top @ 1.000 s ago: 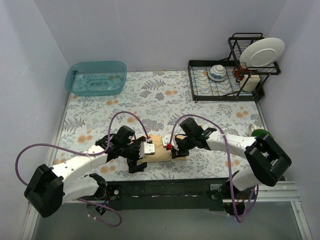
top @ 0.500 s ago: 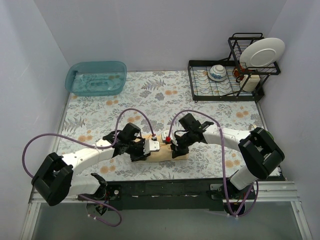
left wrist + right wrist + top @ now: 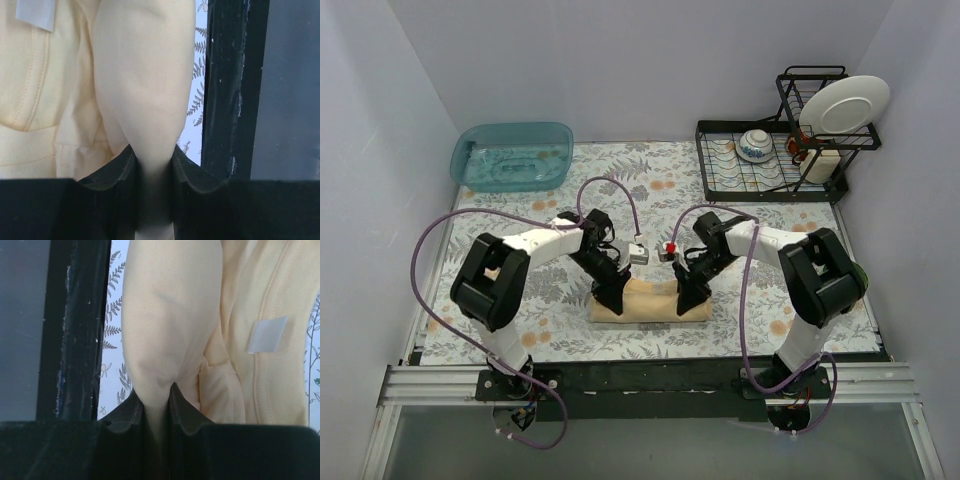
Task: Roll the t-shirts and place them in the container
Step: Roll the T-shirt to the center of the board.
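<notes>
My left gripper (image 3: 154,157) is clamped on a fold of the t-shirt (image 3: 650,302). My right gripper (image 3: 156,395) pinches the opposite end.

T-shirt (image 3: 650,303): plain pale yellow. Table covering (image 3: 650,190): white, grey fern and orange blossom print. Basin (image 3: 512,155), ten o'clock: translucent teal.

In the top view the left arm (image 3: 535,240) and the right arm (image 3: 767,238) rise from the bottom edge, fold at elbows on either side of centre and reach inward, so their wrists face each other near mid-frame. The left gripper (image 3: 612,296) and the right gripper (image 3: 691,298) point toward the bottom of the frame, apart from each other. In each wrist view the dark fingers (image 3: 116,172) at bottom centre pinch a fold of the t-shirt (image 3: 645,300), jaws nearly together.
</notes>
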You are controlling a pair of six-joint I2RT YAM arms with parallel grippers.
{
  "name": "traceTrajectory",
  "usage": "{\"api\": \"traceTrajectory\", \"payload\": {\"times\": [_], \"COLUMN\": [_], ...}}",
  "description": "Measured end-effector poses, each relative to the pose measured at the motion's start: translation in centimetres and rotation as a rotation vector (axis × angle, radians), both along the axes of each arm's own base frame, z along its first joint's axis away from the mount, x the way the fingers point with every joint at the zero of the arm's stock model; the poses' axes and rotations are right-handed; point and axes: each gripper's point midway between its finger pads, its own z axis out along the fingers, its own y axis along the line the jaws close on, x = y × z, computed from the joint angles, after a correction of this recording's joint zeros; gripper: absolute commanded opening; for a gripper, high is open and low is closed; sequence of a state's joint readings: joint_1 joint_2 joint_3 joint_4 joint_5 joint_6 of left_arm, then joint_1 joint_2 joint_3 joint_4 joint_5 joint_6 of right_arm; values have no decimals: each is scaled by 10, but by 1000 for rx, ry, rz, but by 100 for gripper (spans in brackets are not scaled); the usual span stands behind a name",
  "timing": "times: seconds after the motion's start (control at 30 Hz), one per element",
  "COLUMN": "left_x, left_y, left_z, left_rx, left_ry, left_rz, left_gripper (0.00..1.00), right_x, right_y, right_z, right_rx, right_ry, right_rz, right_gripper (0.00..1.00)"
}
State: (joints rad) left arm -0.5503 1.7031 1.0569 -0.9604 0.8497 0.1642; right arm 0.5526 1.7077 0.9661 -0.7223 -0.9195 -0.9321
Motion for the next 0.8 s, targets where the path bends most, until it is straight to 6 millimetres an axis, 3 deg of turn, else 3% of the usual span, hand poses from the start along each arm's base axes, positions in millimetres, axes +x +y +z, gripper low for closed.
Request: {"api": "traceTrajectory", "payload": {"times": [0.2,0.33,0.47,0.63,0.8], "left_x": [17,34,50,78,103], "left_y": [-1,2,6,21,26], "left_z": [-8,-16,-20,-12,30], "left_rx": [10,17,15,38,-11], "left_ry": [181,304,365,245,-77], "left_rz": [58,130,190,234,259], "left_gripper": [0,29,49,60,70], "right_x": [11,17,24,27,27], "right_y": [-1,-1,-2,-7,-8], "right_z": [-3,-5,-8,-11,-13], "right_rx": [-20,-19,-17,-47,-74], "right_ry": [200,331,454,566,633], "right_rz": [-31,-56,-102,-143,-160], "right_gripper": [1,1,1,1,1]}}
